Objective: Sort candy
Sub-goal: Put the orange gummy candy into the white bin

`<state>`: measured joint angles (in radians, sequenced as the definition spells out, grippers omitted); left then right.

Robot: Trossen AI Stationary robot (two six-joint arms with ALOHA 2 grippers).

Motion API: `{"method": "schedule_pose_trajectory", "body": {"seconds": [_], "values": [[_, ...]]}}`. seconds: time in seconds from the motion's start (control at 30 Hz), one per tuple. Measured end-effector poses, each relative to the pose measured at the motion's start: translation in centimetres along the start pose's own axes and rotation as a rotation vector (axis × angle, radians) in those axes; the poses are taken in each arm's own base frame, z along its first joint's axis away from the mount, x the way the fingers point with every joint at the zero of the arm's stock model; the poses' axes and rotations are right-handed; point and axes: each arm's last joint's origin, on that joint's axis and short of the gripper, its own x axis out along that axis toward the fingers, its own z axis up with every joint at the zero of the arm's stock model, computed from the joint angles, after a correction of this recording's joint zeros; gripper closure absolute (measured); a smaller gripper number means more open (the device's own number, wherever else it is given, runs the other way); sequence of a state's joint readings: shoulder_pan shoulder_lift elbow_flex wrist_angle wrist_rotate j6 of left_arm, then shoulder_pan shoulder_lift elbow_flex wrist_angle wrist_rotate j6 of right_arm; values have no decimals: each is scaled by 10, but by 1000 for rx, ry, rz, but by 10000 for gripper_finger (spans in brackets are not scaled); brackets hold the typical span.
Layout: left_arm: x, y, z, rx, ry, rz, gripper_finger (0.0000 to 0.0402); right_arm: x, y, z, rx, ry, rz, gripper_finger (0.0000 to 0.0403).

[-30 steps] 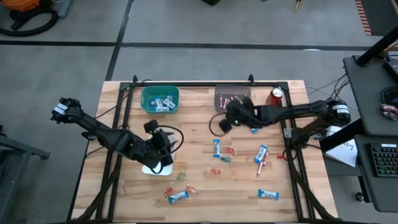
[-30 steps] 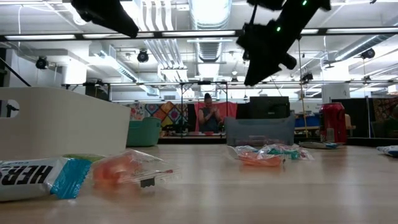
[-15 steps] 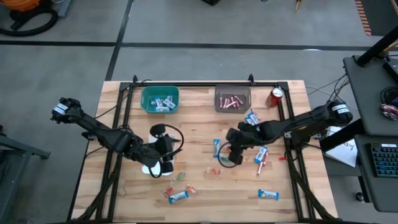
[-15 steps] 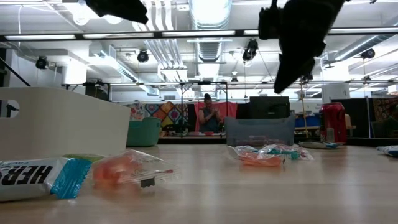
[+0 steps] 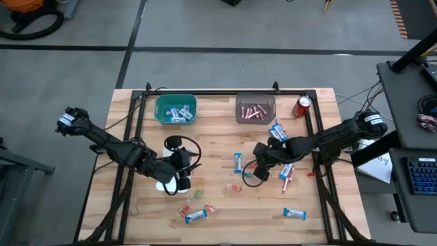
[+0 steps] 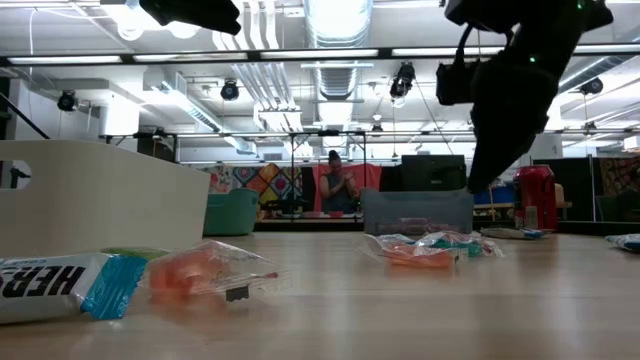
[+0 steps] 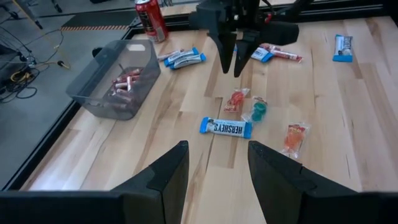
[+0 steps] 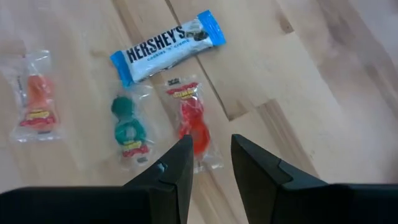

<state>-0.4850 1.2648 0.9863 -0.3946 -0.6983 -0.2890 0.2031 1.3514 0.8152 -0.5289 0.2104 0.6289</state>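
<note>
Loose candy lies on the wooden table: a blue-and-white bar, a red piece, a green piece and an orange piece at the table's middle. My right gripper hangs open just above the red piece, fingers pointing down, touching nothing. My left gripper stands open over the white bin at the left, nothing between its fingers. More blue bars lie farther out.
At the far edge stand a teal bin with blue bars, a grey bin with pink sticks, and a red can. A blue bar and a pink stick lie to the right of my right gripper.
My right gripper has swung from beside the grey bin toward the table's near edge and come down, tipping to point more steeply down. It now hangs over the loose candy at the table's middle. The candy has not moved.
</note>
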Motion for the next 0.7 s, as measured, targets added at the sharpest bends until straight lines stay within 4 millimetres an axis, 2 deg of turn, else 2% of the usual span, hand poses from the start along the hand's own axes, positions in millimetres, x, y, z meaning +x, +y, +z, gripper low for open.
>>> {"method": "schedule_pose_trajectory", "body": {"seconds": [0.1,0.4,0.7], "values": [[0,0,0,0,0,1,253,6,0,-5,-30,-23,19,300],[0,0,0,1,0,3,253,17,7,-14,-269,-133,90,300],[0,0,0,15,-3,3,253,40,6,-20,-292,-106,15,300]]}}
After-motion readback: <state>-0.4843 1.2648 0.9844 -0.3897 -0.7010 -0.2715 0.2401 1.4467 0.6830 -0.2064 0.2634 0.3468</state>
